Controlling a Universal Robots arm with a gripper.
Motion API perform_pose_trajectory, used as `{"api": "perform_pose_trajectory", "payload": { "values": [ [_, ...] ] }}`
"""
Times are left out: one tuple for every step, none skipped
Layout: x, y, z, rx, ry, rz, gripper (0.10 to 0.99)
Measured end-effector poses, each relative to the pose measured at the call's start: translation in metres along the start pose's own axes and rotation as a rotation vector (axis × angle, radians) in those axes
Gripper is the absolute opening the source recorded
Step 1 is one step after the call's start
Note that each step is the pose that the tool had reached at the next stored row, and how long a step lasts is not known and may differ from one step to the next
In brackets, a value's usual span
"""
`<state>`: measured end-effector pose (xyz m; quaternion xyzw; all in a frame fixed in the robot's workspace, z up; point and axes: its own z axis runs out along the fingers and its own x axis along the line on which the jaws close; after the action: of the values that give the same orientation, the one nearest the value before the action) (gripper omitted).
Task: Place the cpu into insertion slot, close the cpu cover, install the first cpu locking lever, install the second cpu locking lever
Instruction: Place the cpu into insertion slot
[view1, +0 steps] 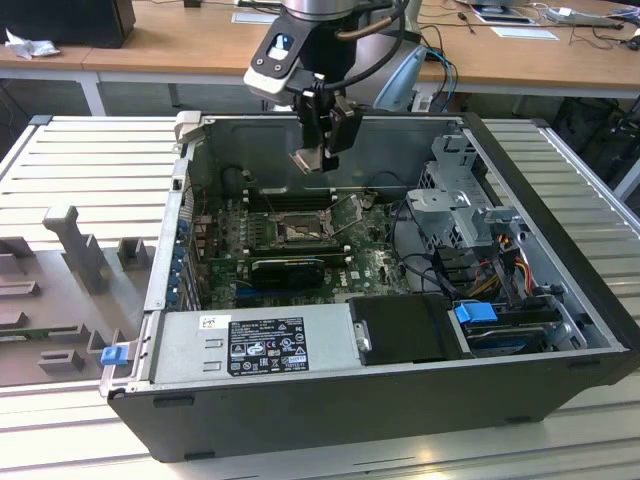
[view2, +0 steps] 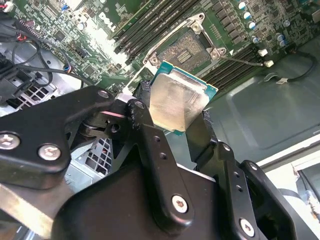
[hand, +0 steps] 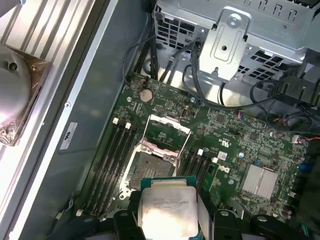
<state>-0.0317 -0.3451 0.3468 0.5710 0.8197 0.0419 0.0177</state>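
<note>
Pinching the cpu (view2: 177, 102) by two opposite edges, the jaws of the gripper (view1: 322, 160) hang high over the open computer case (view1: 400, 420). In the exterior view they are close to its back wall, and the chip is clear of everything beneath it. The insertion slot (view1: 300, 231) sits lower, on the green board (view1: 225, 230), and lies from the jaws toward the case's front wall, so the chip looks offset from it rather than straight above. Being square, the chip has no long axis to line up. Its tilt matters more, and in the exterior view it appears to hang roughly flat to the board. The first wrist view adds what that view leaves unclear: the cpu cover (hand: 170, 124) stands swung open on the side of the slot away from the chip, leaving the dark socket bare. The second wrist view shows the grip itself, with black fingers (view2: 148, 125) on either side of the pale face and nothing touching it from below.
</note>
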Motion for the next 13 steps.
{"api": "perform_pose_trajectory", "payload": {
  "values": [
    [0.0000,0.0000,0.0001,0.000,-0.0011,0.012,0.529],
    [0.0000,0.0000,0.0002,0.000,-0.0017,0.019,0.529],
    [0.0000,0.0000,0.0002,0.000,-0.0021,0.024,0.529],
    [0.0000,0.0000,0.0003,-0.001,-0.0027,0.032,0.529],
    [0.0000,0.0000,0.0004,-0.001,-0.0038,0.043,0.529],
    [0.0000,0.0000,0.0004,-0.001,-0.0043,0.048,0.529],
    [0.0000,0.0000,0.0004,-0.001,-0.0047,0.053,0.529],
    [0.0000,0.0000,0.0005,-0.001,-0.0052,0.059,0.529],
    [0.0000,0.0000,0.0006,-0.001,-0.0055,0.062,0.529],
    [0.0000,-0.0001,0.0009,-0.001,-0.0061,0.069,0.529],
    [0.0000,-0.0001,0.0012,-0.001,-0.0065,0.073,0.529],
    [0.0000,-0.0001,0.0015,-0.001,-0.0069,0.077,0.529],
    [0.0000,-0.0001,0.0018,-0.001,-0.0071,0.079,0.529]
  ]
}}
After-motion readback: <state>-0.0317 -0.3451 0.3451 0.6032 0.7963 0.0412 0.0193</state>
